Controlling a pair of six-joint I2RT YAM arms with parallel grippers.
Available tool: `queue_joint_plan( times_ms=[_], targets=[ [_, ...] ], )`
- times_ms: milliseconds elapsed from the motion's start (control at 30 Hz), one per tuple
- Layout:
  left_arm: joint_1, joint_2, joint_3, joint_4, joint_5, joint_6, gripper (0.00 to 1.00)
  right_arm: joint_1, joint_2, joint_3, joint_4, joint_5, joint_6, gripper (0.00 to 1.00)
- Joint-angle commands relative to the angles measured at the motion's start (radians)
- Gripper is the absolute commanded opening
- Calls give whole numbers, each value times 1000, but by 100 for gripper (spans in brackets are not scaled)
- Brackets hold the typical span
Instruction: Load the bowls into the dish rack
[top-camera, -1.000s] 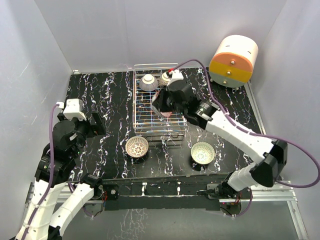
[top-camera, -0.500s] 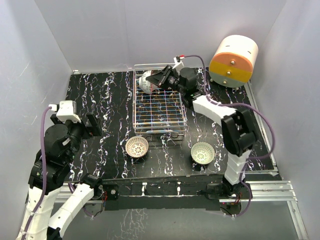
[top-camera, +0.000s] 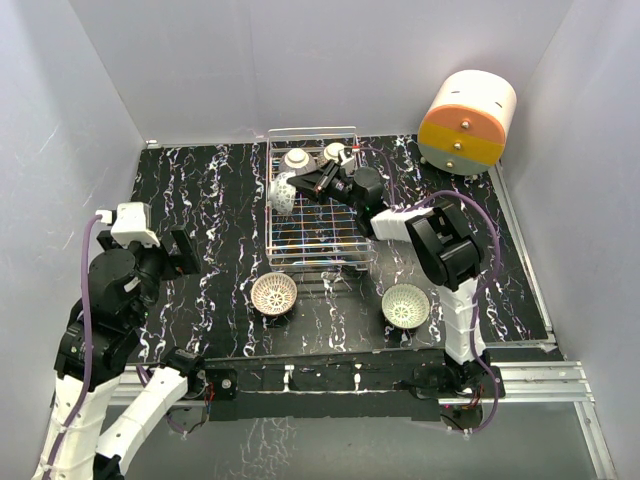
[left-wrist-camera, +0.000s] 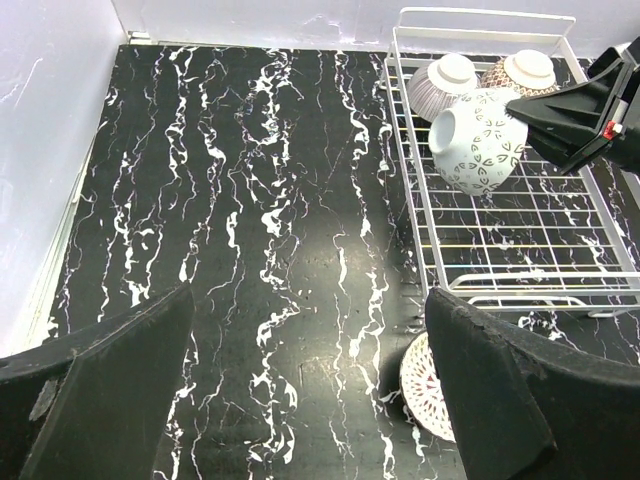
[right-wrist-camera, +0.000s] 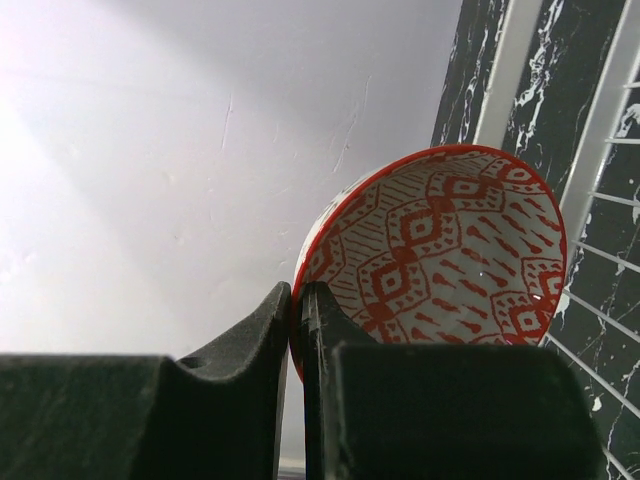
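The silver wire dish rack (top-camera: 345, 225) stands at the back middle of the table, with two bowls upside down at its far end (top-camera: 297, 158) (top-camera: 334, 152). My right gripper (top-camera: 302, 184) is shut on the rim of a red-patterned bowl (top-camera: 283, 193), held tilted on edge over the rack's left side. The bowl's red inside fills the right wrist view (right-wrist-camera: 440, 250); its pale outside shows in the left wrist view (left-wrist-camera: 478, 140). Two more bowls sit on the table in front of the rack, one white-lattice (top-camera: 274, 293), one pale (top-camera: 406, 305). My left gripper (left-wrist-camera: 310, 390) is open and empty above the table's left side.
A cream-and-orange cylindrical drawer unit (top-camera: 467, 122) stands at the back right corner. White walls close in the table at the back and both sides. The lattice bowl (left-wrist-camera: 425, 385) shows partly behind my left gripper's right finger.
My right gripper carried the red-patterned bowl down over the rack's left side. The right arm folded in. The left arm barely moved.
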Motion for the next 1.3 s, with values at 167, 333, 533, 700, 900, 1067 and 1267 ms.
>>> queue_joint_plan(
  times_ms=[167, 333, 533, 700, 900, 1067, 1267],
  targets=[
    [-4, 5, 32, -14, -29, 8, 97, -12, -13, 23, 53, 43, 17, 8],
    [-4, 4, 36, -25, -42, 13, 97, -14, 2, 23, -28, 64, 2, 9],
    [-4, 0, 33, -29, -50, 14, 97, -14, 0, 15, -117, 105, -25, 9],
    [-5, 2, 33, -29, -52, 15, 97, -16, -11, 12, -196, 129, -61, 9],
    [-4, 2, 28, -26, -50, 14, 97, -21, -45, -23, -280, 175, -85, 14],
    [-4, 4, 26, -25, -44, 11, 97, -30, -61, -55, -304, 187, -95, 22],
    [-4, 8, 19, -26, -43, 11, 97, -38, -39, -77, -247, 159, -76, 14]
  ],
)
